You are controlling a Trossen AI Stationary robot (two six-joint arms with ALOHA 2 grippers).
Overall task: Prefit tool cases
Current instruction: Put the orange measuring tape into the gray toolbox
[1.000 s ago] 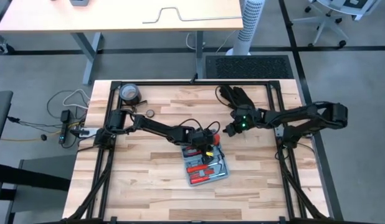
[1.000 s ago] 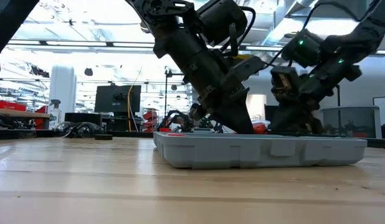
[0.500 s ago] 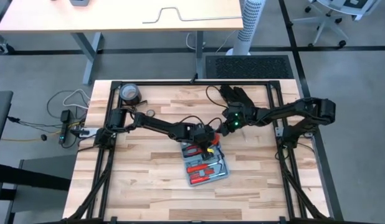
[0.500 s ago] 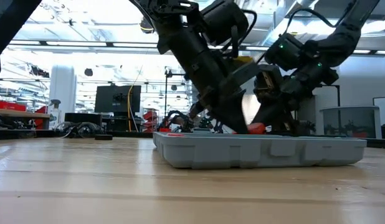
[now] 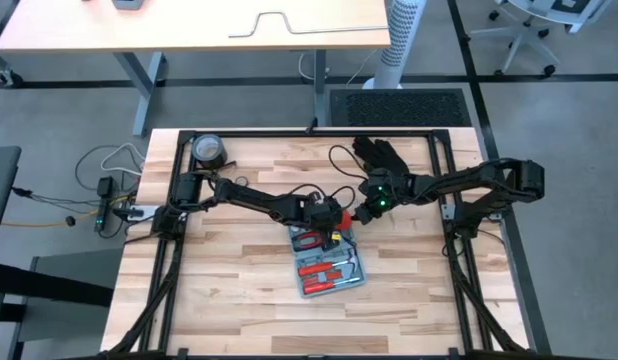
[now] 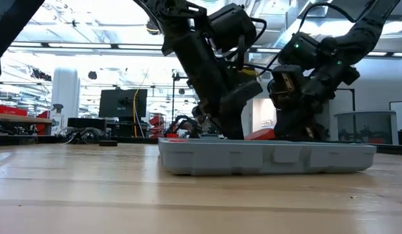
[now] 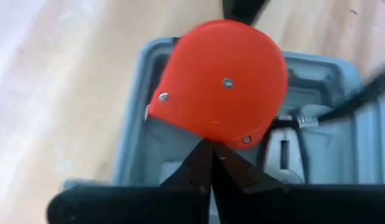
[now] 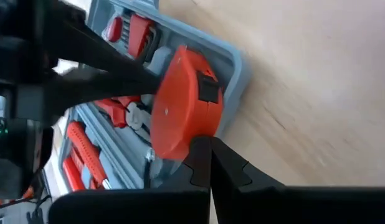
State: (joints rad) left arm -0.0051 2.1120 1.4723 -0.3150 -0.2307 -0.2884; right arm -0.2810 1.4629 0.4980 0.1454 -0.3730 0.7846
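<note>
Wooden table (image 5: 229, 270): open blue tool case (image 5: 329, 265); left hand (image 5: 334, 222) and right hand (image 5: 357, 215), both closed, meeting at red tape measure (image 7: 220, 81).

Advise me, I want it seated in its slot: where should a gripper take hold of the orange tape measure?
Probably pinch the orange tape measure across its two flat faces, coming from above. It lies tilted at the corner of the light-blue tool case, one flat face up, while its rounded rim would likely slip.
</note>
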